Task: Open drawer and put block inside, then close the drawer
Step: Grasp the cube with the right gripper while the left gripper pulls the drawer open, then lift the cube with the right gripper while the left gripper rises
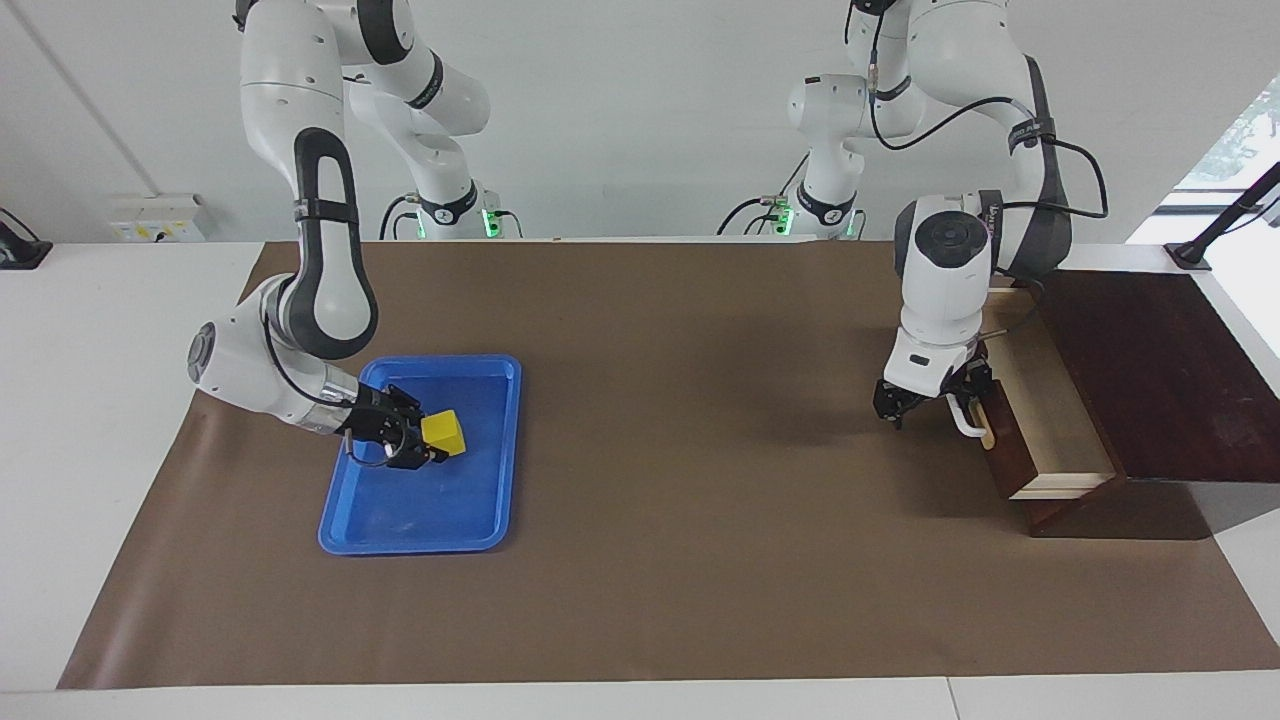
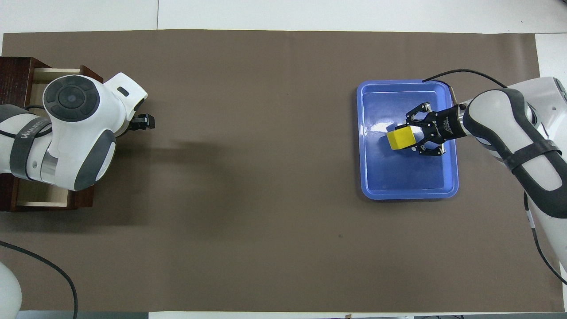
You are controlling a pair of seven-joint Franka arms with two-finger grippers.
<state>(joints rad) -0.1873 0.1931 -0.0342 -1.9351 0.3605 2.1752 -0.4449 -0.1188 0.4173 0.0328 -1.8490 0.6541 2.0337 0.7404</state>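
The yellow block (image 1: pixel 445 432) is tilted in the blue tray (image 1: pixel 470 515), toward the right arm's end of the table. My right gripper (image 1: pixel 422 436) is shut on the block, one finger on each side; it also shows in the overhead view (image 2: pixel 414 138) with the block (image 2: pixel 401 138). The drawer (image 1: pixel 1045 400) stands pulled open from the dark cabinet (image 1: pixel 1150 370), its pale inside showing. My left gripper (image 1: pixel 935 405) is right at the drawer's white handle (image 1: pixel 963 420). In the overhead view the left arm covers most of the drawer (image 2: pixel 42 196).
The brown mat (image 1: pixel 680 400) covers the table between tray and cabinet. The tray (image 2: pixel 407 188) holds nothing but the block. White table edges run outside the mat.
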